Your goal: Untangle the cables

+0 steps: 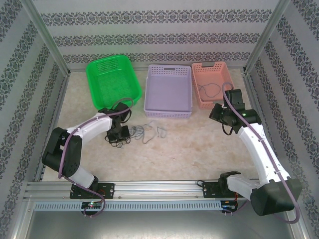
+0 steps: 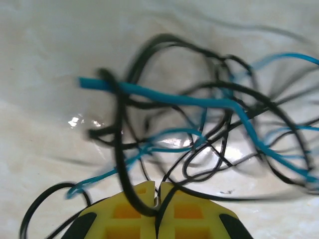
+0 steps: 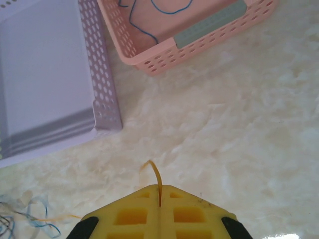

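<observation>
- The cables lie tangled on the counter, just in front of the purple basket.
- The left gripper has its jaws closed on a black strand; it should draw that strand out slowly, away from the basket.
- The right gripper, right of that basket, has its jaws closed, seemingly pinching an orange strand.

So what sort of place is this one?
Likely a robot test cell, not a home: wallpapered panels, an aluminium frame, and a mounting rail at the near edge.
</observation>
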